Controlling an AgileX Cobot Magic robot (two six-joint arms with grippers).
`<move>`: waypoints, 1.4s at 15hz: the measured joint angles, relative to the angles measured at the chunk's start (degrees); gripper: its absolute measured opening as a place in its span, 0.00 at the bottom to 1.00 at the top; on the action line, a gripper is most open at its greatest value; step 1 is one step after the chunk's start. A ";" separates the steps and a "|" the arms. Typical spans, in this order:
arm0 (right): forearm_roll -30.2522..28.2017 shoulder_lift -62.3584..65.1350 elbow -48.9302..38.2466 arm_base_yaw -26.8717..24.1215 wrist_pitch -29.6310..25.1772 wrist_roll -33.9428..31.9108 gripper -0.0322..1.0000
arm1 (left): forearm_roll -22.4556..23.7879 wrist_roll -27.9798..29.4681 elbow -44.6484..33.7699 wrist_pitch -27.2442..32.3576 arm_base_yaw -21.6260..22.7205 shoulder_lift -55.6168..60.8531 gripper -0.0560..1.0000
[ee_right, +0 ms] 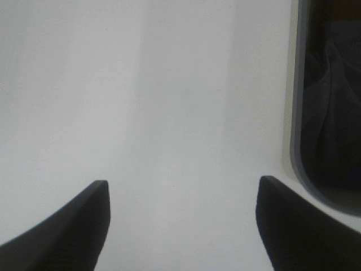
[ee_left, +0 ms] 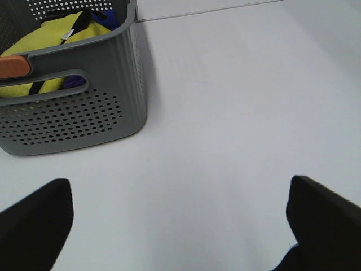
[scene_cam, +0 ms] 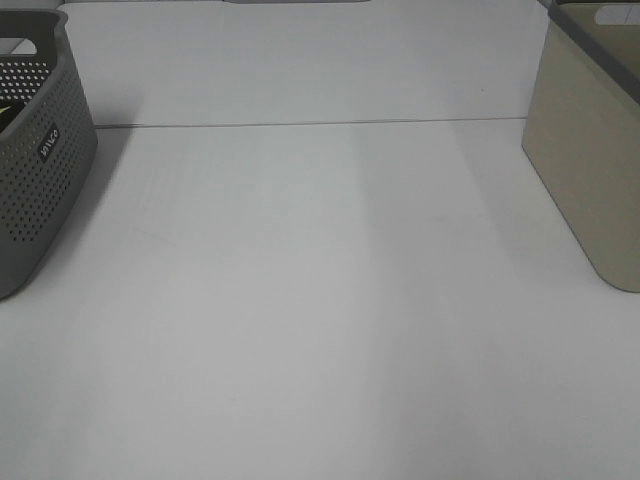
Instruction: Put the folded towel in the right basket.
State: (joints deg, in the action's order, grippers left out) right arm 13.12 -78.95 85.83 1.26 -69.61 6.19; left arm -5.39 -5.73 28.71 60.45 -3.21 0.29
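No folded towel lies on the white table [scene_cam: 320,300]. The right basket [scene_cam: 590,150] is beige with a grey rim and stands at the table's right edge. In the right wrist view its rim [ee_right: 294,113] shows, with a dark crumpled cloth [ee_right: 333,107] inside; I cannot tell if this is the towel. My right gripper [ee_right: 183,226] is open and empty over bare table beside that basket. My left gripper [ee_left: 180,226] is open and empty over bare table near the left basket. Neither gripper shows in the exterior high view.
A grey perforated basket [scene_cam: 40,150] stands at the table's left edge. In the left wrist view this grey basket [ee_left: 84,113] holds yellow cloth [ee_left: 56,34] and something blue, with an orange piece [ee_left: 14,66] on its rim. A seam [scene_cam: 320,123] crosses the table at the back.
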 joint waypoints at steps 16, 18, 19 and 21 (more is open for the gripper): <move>-5.73 56.49 -54.95 0.00 5.44 -0.06 0.70 | 0.00 0.00 0.00 0.00 0.00 0.00 0.98; -5.73 60.68 -55.46 0.00 6.07 0.00 0.70 | 0.00 0.00 0.00 0.00 0.00 0.00 0.98; -5.73 63.60 -55.46 0.00 6.53 0.06 0.70 | 0.00 0.00 0.00 0.00 0.00 0.00 0.98; -5.73 70.36 -56.15 0.00 7.05 0.29 0.70 | 0.00 0.00 0.00 0.00 0.00 0.00 0.98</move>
State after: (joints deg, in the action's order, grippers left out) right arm 7.39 -8.59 29.68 1.26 -62.57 6.47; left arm -5.39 -5.73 28.71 60.45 -3.21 0.29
